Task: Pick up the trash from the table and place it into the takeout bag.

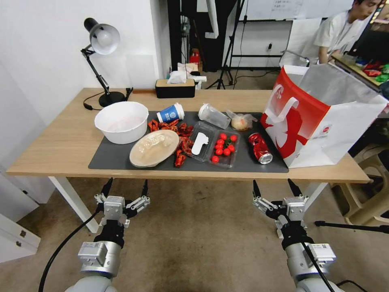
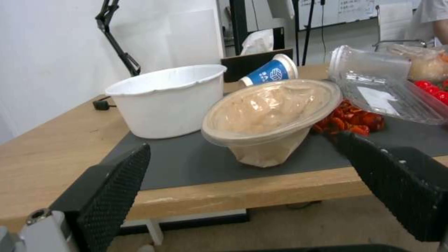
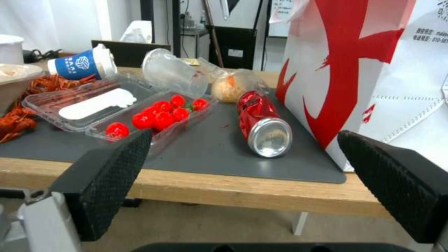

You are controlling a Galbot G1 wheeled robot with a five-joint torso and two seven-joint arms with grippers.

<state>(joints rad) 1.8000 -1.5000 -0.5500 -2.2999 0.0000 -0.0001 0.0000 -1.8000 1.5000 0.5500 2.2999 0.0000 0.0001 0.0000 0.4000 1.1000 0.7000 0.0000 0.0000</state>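
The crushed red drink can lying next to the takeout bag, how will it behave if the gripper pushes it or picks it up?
The crushed red drink can lies on its side on the dark grey mat, so a push would probably make it roll, unevenly because of its dents. Being already crumpled, it is likely thin, light and apt to give under a squeeze. Its glossy metal may slip unless gripped across the body.

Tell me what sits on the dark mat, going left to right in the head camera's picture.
White bowl → oval tan bowl → clear tray of cherry tomatoes → crushed red can → takeout bag, at the mat's right edge.
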